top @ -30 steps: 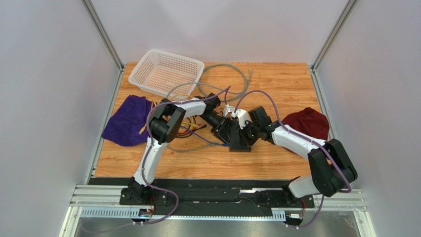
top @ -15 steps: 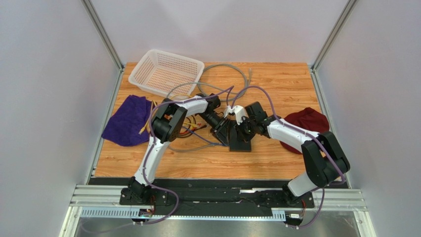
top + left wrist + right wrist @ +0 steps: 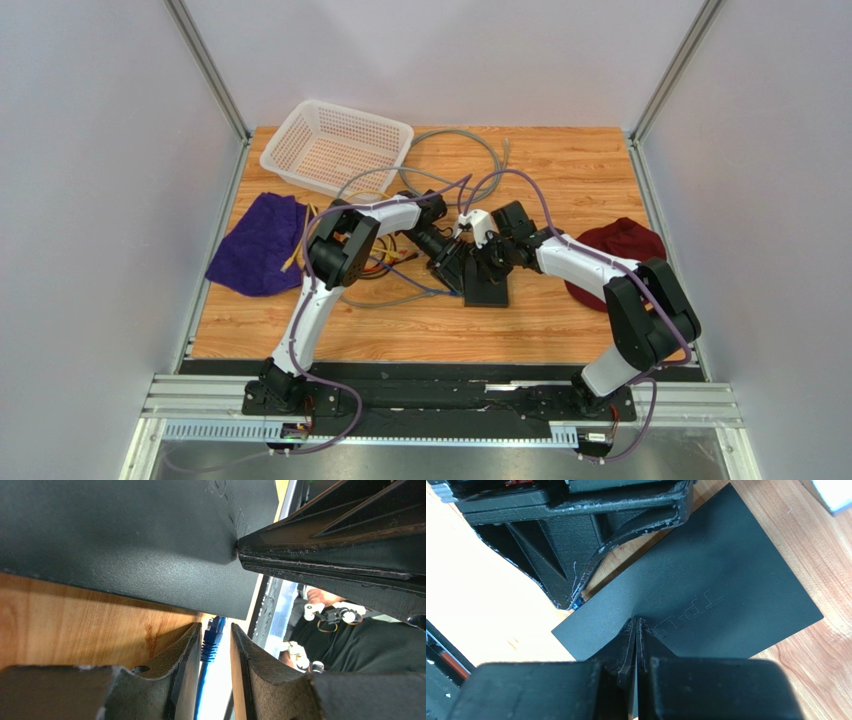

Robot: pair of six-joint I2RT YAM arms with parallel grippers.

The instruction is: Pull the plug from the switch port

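The switch, a flat black box, lies mid-table on the wood. Both grippers meet near its front left corner. My right gripper is shut, and its tips press down on the switch's top. The blue plug sits at the switch's edge, its tip under the rim. My left gripper is open around the plug. One finger is close beside it, and light shows between the plug and the other finger. A blue cable trails off to the left.
A white mesh basket stands at the back left, with a grey cable loop beside it. A purple cloth lies at the left and a dark red cloth at the right. Coloured wires lie under the left arm.
My right arm has stretched further left and back, bringing its shut gripper up the switch toward the left gripper. The left jaws have narrowed slightly around the plug.
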